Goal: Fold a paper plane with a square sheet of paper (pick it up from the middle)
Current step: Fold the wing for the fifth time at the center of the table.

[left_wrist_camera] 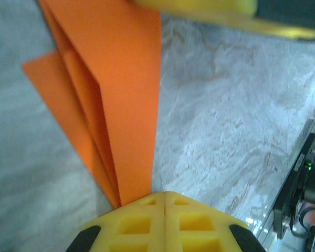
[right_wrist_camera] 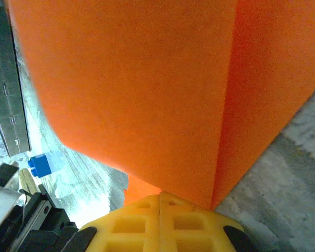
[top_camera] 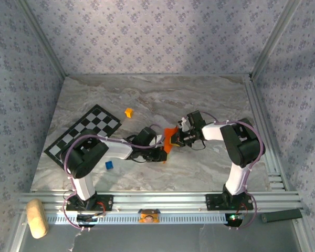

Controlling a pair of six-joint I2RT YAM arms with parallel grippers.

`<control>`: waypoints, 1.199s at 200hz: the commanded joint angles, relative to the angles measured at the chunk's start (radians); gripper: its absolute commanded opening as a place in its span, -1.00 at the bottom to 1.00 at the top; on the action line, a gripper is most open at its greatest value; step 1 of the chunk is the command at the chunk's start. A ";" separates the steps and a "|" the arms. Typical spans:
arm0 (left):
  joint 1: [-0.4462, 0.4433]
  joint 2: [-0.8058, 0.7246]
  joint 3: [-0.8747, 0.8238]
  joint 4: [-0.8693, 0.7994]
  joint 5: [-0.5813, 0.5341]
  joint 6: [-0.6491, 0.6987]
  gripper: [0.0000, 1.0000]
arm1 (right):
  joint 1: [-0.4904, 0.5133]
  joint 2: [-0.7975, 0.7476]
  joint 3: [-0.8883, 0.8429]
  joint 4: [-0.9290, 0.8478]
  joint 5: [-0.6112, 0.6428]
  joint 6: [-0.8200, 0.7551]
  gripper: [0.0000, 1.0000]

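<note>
Two hands are pinched on one thing. The left hand (left_wrist_camera: 164, 197) has its jaws pressed flush together with an edge of the square sheet of paper (left_wrist_camera: 123, 79) caught between them. The right hand (right_wrist_camera: 160, 198) is closed just as tightly on another part of it.

Ahead of the left hand's fingertips the sheet runs away as a narrow, layered wedge, already creased, with a flap sticking out to that hand's left. Ahead of the right hand it stands as a broad panel with a sharp fold line right of centre. From overhead, the hands meet almost tip to tip with the paper bridging them. I cannot tell whether its lower edge touches the surface (top_camera: 210, 100).

My main worry is tearing. With both grips this firm on thin paper, any move of mine that drives the hands apart or twists one against the other would probably rip it at a crease. The opposite error would buckle it and put in a stray fold. If either grip lets go carelessly, I judge the stacked layers could spring open. The hands are also close enough to knock together. A blue cube (right_wrist_camera: 40, 164) sits off to the right hand's lower left, clear of all this.
</note>
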 commanded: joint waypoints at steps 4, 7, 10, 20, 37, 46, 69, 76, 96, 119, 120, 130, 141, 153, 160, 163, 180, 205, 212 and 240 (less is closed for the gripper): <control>-0.026 -0.025 -0.056 -0.153 0.062 0.003 -1.00 | -0.013 0.035 -0.034 -0.094 0.154 0.006 -0.90; -0.026 -0.027 -0.059 -0.157 0.062 0.005 -1.00 | -0.013 0.035 -0.034 -0.096 0.155 0.004 -0.90; -0.027 -0.029 -0.060 -0.159 0.064 0.006 -1.00 | -0.012 0.034 -0.033 -0.096 0.155 0.005 -0.90; -0.028 -0.034 -0.066 -0.166 0.067 0.008 -1.00 | -0.013 0.033 -0.036 -0.097 0.156 0.005 -0.90; -0.032 -0.052 -0.075 -0.150 0.074 0.008 -1.00 | -0.012 0.029 -0.038 -0.097 0.158 0.005 -0.90; -0.030 -0.070 -0.080 -0.130 0.077 0.001 -1.00 | -0.014 0.027 -0.036 -0.098 0.158 0.004 -0.90; -0.015 -0.141 -0.071 -0.070 0.089 -0.010 -1.00 | -0.012 0.024 -0.040 -0.098 0.157 0.005 -0.90; -0.006 -0.157 -0.052 -0.071 0.101 -0.001 -1.00 | -0.012 0.022 -0.040 -0.099 0.155 0.007 -0.91; 0.025 -0.189 0.011 -0.111 0.101 0.024 -1.00 | -0.013 0.016 -0.039 -0.101 0.157 0.008 -0.90; 0.066 -0.179 0.058 -0.143 0.019 0.022 -1.00 | -0.012 0.019 -0.034 -0.097 0.153 0.011 -0.90; 0.067 -0.176 0.061 -0.146 0.018 0.022 -1.00 | -0.012 0.019 -0.034 -0.097 0.153 0.011 -0.90; 0.084 -0.144 0.084 -0.138 0.023 0.016 -1.00 | -0.013 0.018 -0.032 -0.096 0.150 0.012 -0.90; 0.088 -0.107 0.114 -0.118 0.044 0.011 -1.00 | -0.011 0.015 -0.034 -0.098 0.152 0.011 -0.90; 0.087 -0.059 0.155 -0.122 0.056 0.012 -1.00 | -0.011 0.011 -0.036 -0.097 0.153 0.013 -0.90; 0.084 -0.033 0.171 -0.117 0.067 0.010 -1.00 | -0.012 0.011 -0.035 -0.098 0.155 0.012 -0.90; 0.083 -0.024 0.177 -0.115 0.070 0.009 -1.00 | -0.013 0.011 -0.036 -0.097 0.153 0.012 -0.90; 0.075 0.019 0.199 -0.109 0.066 -0.002 -1.00 | -0.012 0.011 -0.034 -0.098 0.150 0.013 -0.90; 0.075 0.056 0.220 -0.126 0.040 -0.007 -1.00 | -0.011 0.008 -0.041 -0.092 0.150 0.017 -0.90; 0.076 0.063 0.224 -0.122 0.040 -0.009 -1.00 | -0.011 0.007 -0.043 -0.089 0.153 0.018 -0.90; 0.067 0.100 0.249 -0.121 0.036 -0.009 -1.00 | -0.011 0.011 -0.042 -0.089 0.147 0.018 -0.90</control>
